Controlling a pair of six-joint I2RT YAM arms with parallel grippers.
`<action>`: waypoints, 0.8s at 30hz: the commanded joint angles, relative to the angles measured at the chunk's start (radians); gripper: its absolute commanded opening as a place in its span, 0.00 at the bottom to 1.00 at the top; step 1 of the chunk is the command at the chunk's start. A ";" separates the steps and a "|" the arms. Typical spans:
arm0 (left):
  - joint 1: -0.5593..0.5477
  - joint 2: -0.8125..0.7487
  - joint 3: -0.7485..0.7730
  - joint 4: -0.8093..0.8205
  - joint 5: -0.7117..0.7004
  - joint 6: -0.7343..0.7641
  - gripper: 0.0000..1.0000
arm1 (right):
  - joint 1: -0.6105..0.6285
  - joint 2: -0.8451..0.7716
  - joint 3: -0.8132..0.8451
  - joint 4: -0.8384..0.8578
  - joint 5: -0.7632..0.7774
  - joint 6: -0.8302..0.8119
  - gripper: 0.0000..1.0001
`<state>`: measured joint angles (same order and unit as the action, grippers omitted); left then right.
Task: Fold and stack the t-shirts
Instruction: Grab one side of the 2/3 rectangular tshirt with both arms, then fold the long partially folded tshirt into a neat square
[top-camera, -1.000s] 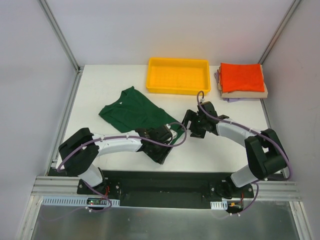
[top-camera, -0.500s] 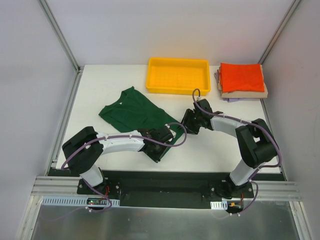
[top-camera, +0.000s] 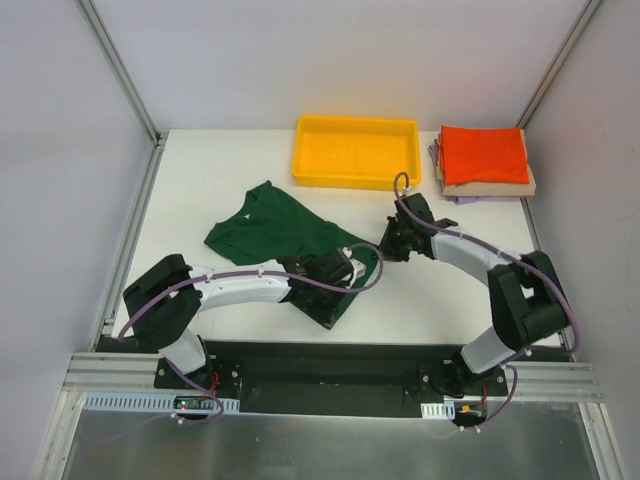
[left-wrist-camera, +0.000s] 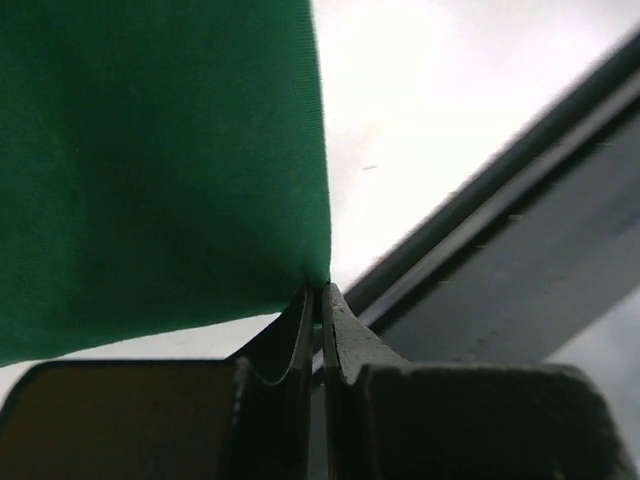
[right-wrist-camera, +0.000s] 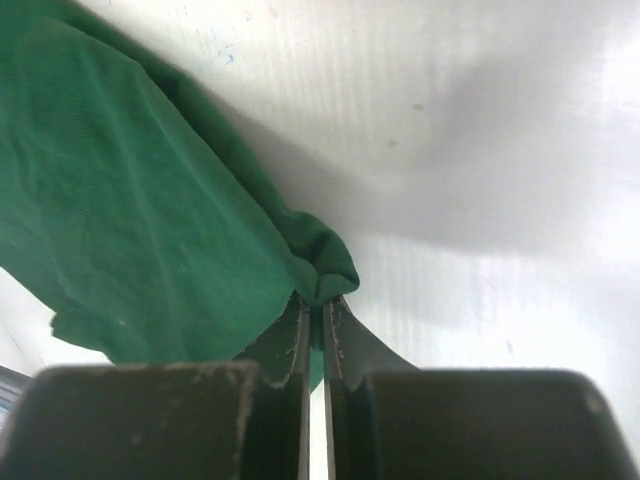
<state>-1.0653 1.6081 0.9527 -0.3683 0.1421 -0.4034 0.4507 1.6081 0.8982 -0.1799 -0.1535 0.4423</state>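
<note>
A dark green t-shirt (top-camera: 283, 228) lies crumpled on the white table, left of centre. My left gripper (top-camera: 338, 277) is shut on its near hem corner; in the left wrist view the green cloth (left-wrist-camera: 160, 170) hangs taut from the closed gripper (left-wrist-camera: 320, 292). My right gripper (top-camera: 387, 243) is shut on the shirt's right edge, where a bunched fold of green cloth (right-wrist-camera: 322, 262) is pinched at the gripper (right-wrist-camera: 322, 305). Folded t-shirts sit stacked at the back right, an orange-red one (top-camera: 484, 154) on top of a tan one (top-camera: 528, 184) and a lavender one (top-camera: 438, 152).
A yellow plastic tray (top-camera: 356, 150) stands at the back centre, just behind the right arm. The metal frame rail (top-camera: 130, 250) runs along the table's left edge. Both arm bases sit at the near edge.
Both grippers have shut on the green t-shirt. The whole shirt has been drawn a little toward the right and toward the table's near edge; the right gripper moved in onto its right edge.
</note>
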 joint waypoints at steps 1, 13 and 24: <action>-0.053 -0.063 0.101 0.060 0.187 -0.017 0.00 | -0.066 -0.181 0.018 -0.200 0.087 -0.103 0.01; -0.120 -0.111 0.281 0.146 0.320 0.031 0.00 | -0.165 -0.508 0.169 -0.565 0.262 -0.267 0.01; -0.035 -0.401 0.071 0.140 0.082 -0.040 0.00 | -0.046 -0.352 0.384 -0.540 0.207 -0.254 0.01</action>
<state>-1.1561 1.3262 1.1000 -0.2188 0.2859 -0.4042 0.3313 1.1751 1.1633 -0.7525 0.0334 0.1974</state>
